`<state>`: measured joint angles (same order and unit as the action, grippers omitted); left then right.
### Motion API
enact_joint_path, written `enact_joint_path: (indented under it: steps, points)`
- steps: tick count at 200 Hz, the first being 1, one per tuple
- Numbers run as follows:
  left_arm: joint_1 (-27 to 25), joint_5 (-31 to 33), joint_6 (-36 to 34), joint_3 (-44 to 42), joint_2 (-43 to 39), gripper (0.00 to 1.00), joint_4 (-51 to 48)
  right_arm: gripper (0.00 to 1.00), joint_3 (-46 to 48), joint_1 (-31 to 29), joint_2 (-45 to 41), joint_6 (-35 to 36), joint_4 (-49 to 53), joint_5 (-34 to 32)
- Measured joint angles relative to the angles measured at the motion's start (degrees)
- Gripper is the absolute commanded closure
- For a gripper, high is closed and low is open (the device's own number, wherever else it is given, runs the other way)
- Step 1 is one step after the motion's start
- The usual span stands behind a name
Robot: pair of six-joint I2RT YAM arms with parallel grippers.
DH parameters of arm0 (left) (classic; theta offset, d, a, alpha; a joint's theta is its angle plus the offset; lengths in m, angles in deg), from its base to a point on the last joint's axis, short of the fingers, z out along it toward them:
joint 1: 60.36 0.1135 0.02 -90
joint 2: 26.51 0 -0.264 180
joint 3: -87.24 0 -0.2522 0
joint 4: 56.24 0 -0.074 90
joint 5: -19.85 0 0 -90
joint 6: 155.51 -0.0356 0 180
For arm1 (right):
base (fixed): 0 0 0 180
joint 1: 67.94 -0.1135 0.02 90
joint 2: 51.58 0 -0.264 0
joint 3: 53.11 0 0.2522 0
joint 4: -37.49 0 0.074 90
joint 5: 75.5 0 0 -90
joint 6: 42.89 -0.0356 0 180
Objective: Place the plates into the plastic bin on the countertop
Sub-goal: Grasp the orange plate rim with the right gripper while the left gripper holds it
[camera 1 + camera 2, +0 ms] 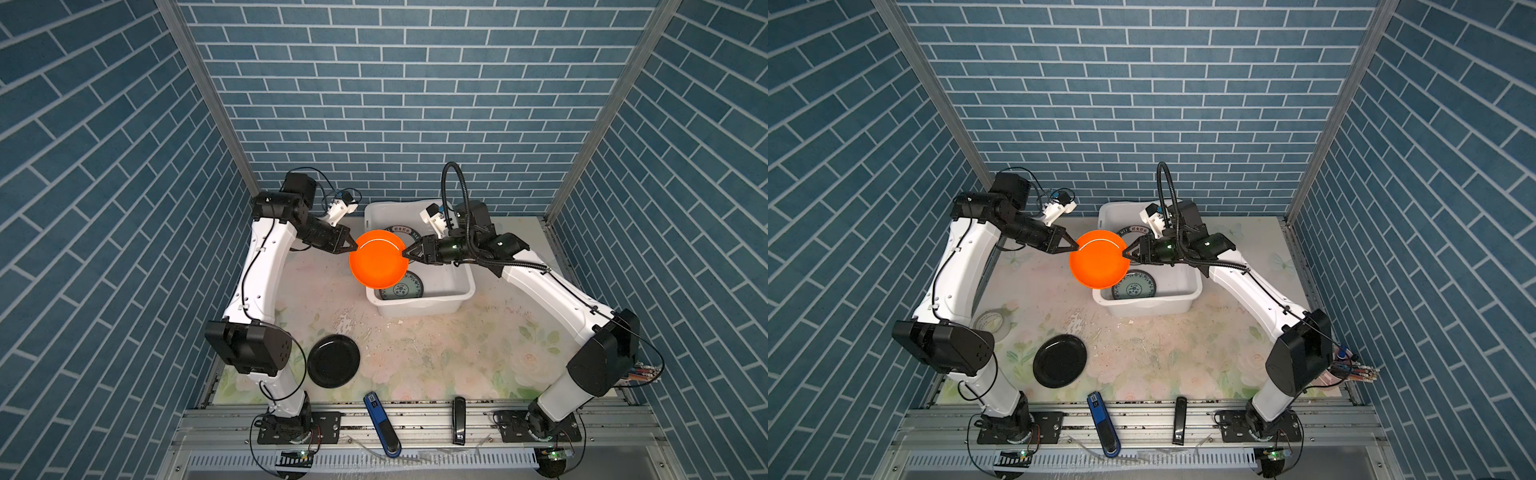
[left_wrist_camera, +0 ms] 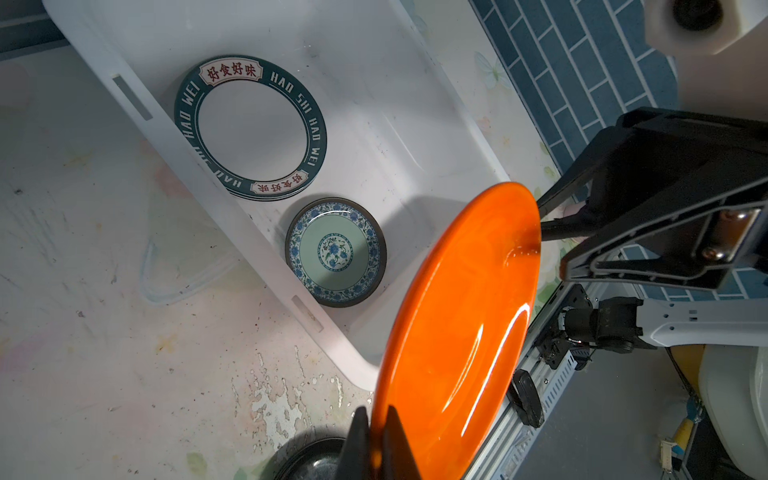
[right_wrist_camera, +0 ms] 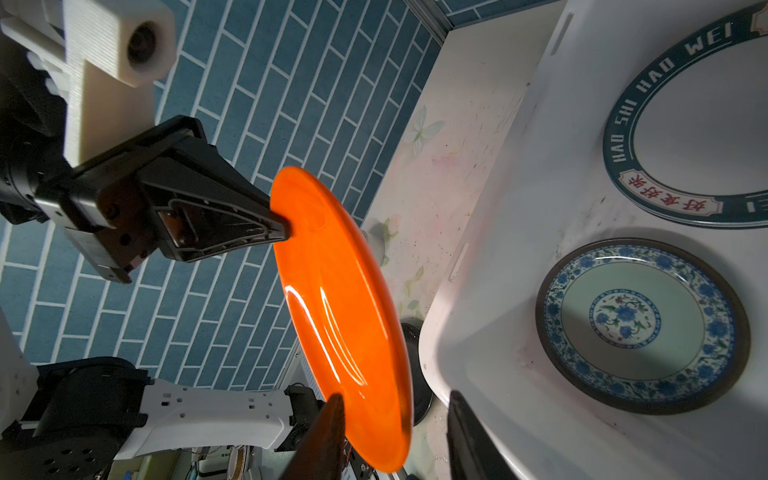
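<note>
An orange plate (image 1: 378, 259) (image 1: 1099, 259) hangs tilted in the air over the near left corner of the plastic bin (image 1: 419, 305) (image 1: 1146, 305). My left gripper (image 1: 354, 248) (image 2: 376, 440) is shut on its left rim. My right gripper (image 1: 405, 253) (image 3: 395, 397) is open, its jaws straddling the opposite rim with a gap on one side. Inside the bin lie a stack of teal lettered plates (image 2: 249, 124) (image 3: 685, 124) and a small teal patterned plate (image 2: 336, 252) (image 3: 642, 320). A black plate (image 1: 333, 360) (image 1: 1059, 360) rests on the countertop (image 1: 436, 353) at the front left.
A whitish tape roll (image 1: 994, 322) sits by the left arm's elbow. A blue tool (image 1: 380, 424) and a black one (image 1: 459, 419) lie on the metal rail at the front. A holder of pens (image 1: 1350, 370) stands at the right edge.
</note>
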<state>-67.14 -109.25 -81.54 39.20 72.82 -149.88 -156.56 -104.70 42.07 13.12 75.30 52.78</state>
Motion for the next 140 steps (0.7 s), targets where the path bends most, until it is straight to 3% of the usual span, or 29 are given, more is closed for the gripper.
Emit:
enact_joint_path:
  steps: [59, 140]
  points:
    - [-0.1, -1.5, 0.2, 0.6, 0.0, 1.0, 0.0, 0.66, 0.0, 0.0, 1.0, 0.0, 0.0, -0.1]
    - [-0.7, -1.5, 0.8, 1.3, 0.0, 0.99, 0.0, 0.89, 0.0, 0.0, 1.0, -0.1, -1.4, 0.3]
